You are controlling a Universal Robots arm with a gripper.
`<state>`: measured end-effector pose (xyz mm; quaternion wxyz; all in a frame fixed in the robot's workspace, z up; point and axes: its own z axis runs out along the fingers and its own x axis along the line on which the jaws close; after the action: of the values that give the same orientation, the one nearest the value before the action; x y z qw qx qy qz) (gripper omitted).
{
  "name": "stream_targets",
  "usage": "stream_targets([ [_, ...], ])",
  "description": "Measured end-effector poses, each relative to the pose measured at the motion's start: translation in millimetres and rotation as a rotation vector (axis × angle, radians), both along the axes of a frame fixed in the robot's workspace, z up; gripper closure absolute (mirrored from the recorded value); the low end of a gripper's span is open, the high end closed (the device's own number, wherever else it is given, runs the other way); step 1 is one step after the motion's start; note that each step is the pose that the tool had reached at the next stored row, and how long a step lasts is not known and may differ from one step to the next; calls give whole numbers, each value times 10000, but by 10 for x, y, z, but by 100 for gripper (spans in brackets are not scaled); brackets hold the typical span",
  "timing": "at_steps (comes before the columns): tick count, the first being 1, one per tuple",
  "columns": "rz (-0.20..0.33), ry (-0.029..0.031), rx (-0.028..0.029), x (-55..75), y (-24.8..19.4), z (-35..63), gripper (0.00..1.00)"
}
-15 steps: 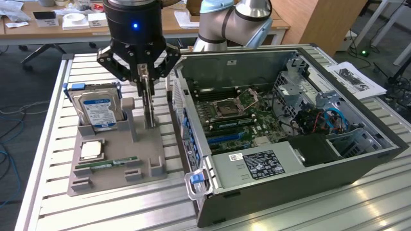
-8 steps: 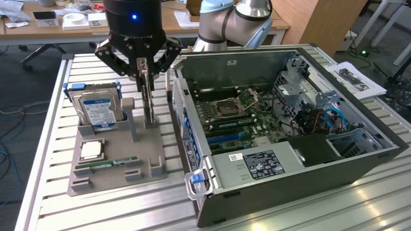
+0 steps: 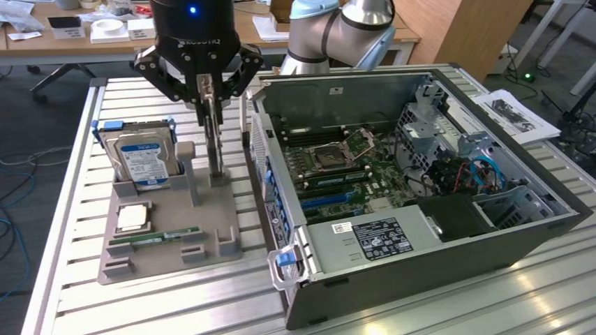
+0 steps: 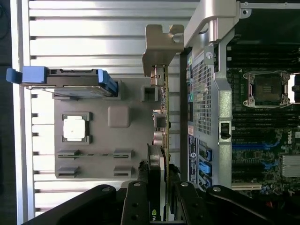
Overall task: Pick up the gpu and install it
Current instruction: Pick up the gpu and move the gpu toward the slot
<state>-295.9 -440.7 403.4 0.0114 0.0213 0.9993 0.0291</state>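
Over the slatted table (image 3: 139, 307), before cluttered desks (image 3: 56, 45), jaws apparently grip gpu (image 3: 216, 143).

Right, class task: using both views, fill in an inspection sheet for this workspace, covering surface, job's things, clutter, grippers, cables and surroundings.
Surface: slatted metal table carrying a grey parts holder and an open computer case.
Job's things: gpu stands on edge, its lower edge at the holder; motherboard lies exposed in the case.
Clutter: hard drive, processor chip and memory stick on the holder; papers beside the case.
Grippers: gripper directly above the holder, fingers closed on both faces of the gpu.
Cables: blue cables inside the case; loose cable on the floor.
Surroundings: wooden desks with small items behind.
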Motion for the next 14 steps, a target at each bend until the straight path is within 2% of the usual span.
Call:
stream_targets([
  [3,-1,0,0,0,0,40,73],
  [14,0,0,0,0,0,42,73],
])
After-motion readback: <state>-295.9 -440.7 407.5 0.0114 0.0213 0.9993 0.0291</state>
